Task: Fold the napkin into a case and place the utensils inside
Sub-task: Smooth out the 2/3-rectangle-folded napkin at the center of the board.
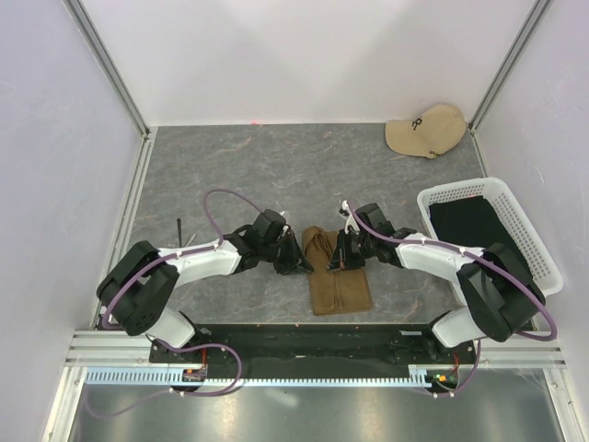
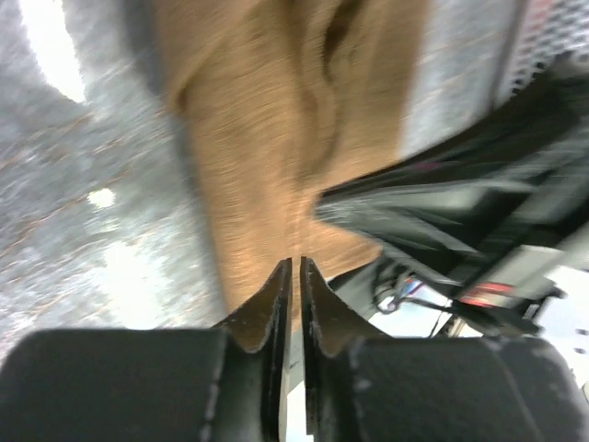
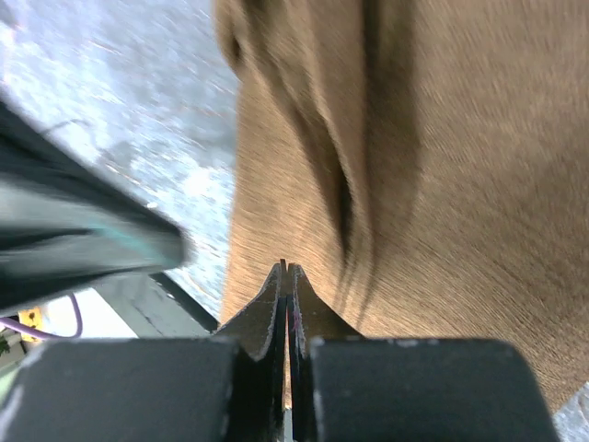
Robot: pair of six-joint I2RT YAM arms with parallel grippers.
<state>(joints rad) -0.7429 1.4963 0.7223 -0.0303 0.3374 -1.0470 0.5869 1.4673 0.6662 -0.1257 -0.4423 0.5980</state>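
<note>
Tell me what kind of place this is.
Probably a robot test cell, not a home: white panel walls on aluminium framing, two arms bolted to a grey table, and props like a beige cap and white basket.

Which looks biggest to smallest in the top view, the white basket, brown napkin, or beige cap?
1. white basket, clearly the largest.
2. brown napkin and beige cap look about alike, so I won't rank them.

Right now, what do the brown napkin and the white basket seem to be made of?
The napkin looks like soft woven cloth, matte olive-brown: fine thread lines and loose folds show in the wrist views. The basket looks like white plastic, probably stiff: its walls are a regular mesh of holes and stand upright.
</note>
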